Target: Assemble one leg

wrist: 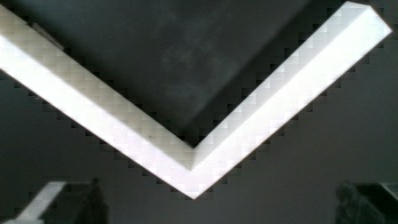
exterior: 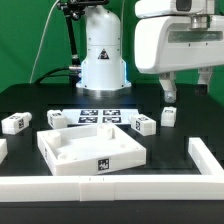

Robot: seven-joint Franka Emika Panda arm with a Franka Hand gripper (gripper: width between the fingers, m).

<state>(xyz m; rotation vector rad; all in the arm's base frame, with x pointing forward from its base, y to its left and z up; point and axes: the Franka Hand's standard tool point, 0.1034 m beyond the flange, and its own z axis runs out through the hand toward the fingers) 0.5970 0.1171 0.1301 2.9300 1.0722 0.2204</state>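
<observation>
**Q:** Position and state of the gripper [exterior: 185,88]?

**A:** Raised clear above the black worktop [exterior: 25,105], toward the edge at the exterior view's right. Jaws spread wide, with nothing between them. Dark fingertips [wrist: 63,200] well apart in the wrist view.

**Q:** Location of the leg [exterior: 169,117]?

**A:** Set on the worktop below the gripper and apart from it, nearer the far edge than the near one. Second leg [exterior: 143,124] just beside it, toward the exterior view's left. Third leg [exterior: 57,119] and fourth leg [exterior: 15,123] further along, toward the edge at the exterior view's left. Black-and-white tag on each.

**Q:** Remaining items?

**A:** Large white square tray [exterior: 70,162] with raised rim at mid-worktop, tag on its near wall. Marker board [exterior: 100,117] flat behind it, between the tray and the robot base [exterior: 102,55] at the far edge. Near bar [exterior: 120,187] along the near edge. Side bar [exterior: 207,155] along the edge at the exterior view's right.

**Q:** Content of the wrist view?

**A:** Bar corner [wrist: 192,165], white, two long bars meeting on the dark surface. Which corner of the worktop: not determinable.
</observation>
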